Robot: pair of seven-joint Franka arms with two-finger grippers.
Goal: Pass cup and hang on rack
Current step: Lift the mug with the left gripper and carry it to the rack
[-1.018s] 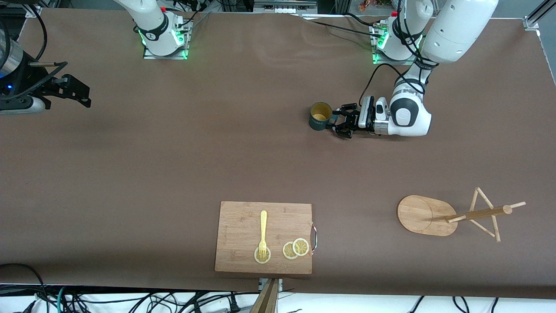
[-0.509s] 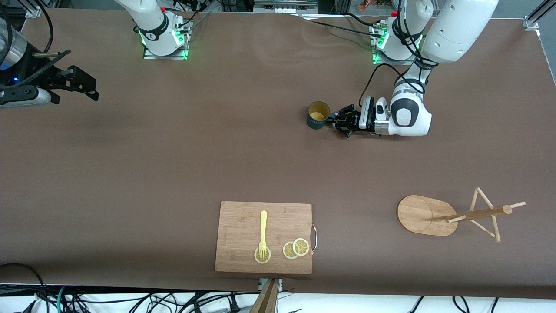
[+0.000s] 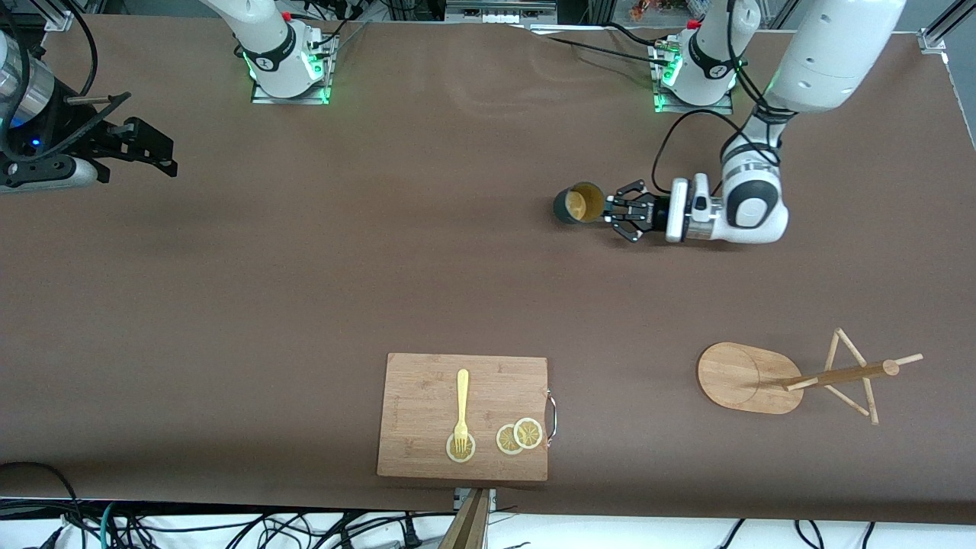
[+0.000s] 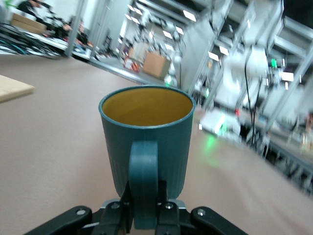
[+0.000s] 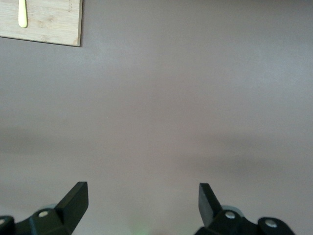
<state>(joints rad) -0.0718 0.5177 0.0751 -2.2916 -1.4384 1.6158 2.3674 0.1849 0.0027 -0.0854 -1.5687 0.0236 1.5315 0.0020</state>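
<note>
My left gripper [image 3: 610,213] is clamping its fingers [image 4: 164,218] on the handle of the cup [image 3: 579,204], holding it tilted above the table [image 3: 305,267]. My right gripper [image 3: 156,152] is waiting at its own end, fingers [image 5: 73,200] spread. The rack [image 3: 793,377] is standing upright, nearer the front camera.

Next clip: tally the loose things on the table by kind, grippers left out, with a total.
Cup: 1
Rack: 1
Cutting board: 1
Fork: 1
Lemon slices: 3
Total: 7
</note>
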